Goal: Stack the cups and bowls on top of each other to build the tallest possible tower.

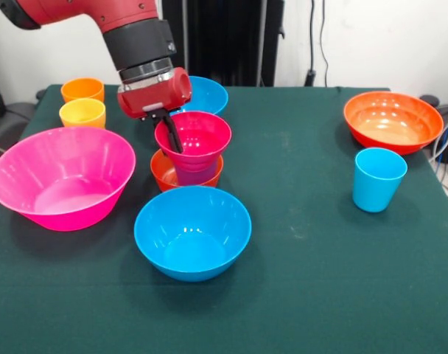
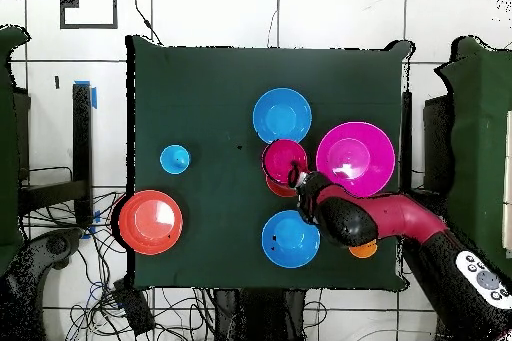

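Magenta-red bowl (image 1: 193, 137) tops purple cup (image 1: 195, 174) in small orange bowl (image 1: 165, 172); my fingers (image 1: 171, 133) straddle its rim (grip state indeterminable), pink bowl (image 1: 62, 175) beside.

The arm (image 1: 128, 37) hides part of the far blue bowl (image 1: 209, 94). From above it covers the yellow cup and most of the orange cup (image 2: 363, 249). The gripper's (image 1: 172, 133) tips straddle the magenta-red bowl's wall.
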You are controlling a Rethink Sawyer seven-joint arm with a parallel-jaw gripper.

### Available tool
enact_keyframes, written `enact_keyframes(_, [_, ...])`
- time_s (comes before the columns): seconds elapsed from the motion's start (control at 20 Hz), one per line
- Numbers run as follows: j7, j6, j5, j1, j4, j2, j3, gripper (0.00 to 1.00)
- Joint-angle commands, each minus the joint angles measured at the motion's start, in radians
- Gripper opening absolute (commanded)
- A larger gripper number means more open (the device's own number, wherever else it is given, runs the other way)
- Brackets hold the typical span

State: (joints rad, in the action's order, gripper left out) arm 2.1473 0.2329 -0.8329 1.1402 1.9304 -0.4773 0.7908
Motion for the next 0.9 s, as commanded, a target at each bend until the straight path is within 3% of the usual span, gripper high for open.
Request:
enact_keyframes(0.05, [-0.056, 0.231, -0.003, -0.097, -0.065, -0.001, -0.175, 0.0])
enact_keyframes(0.4, [-0.055, 0.267, 0.011, -0.175, -0.109, 0.005, -0.256, 0.0])
enact_keyframes(0.9, [-0.051, 0.251, 0.036, -0.222, -0.109, -0.023, -0.316, 0.0])
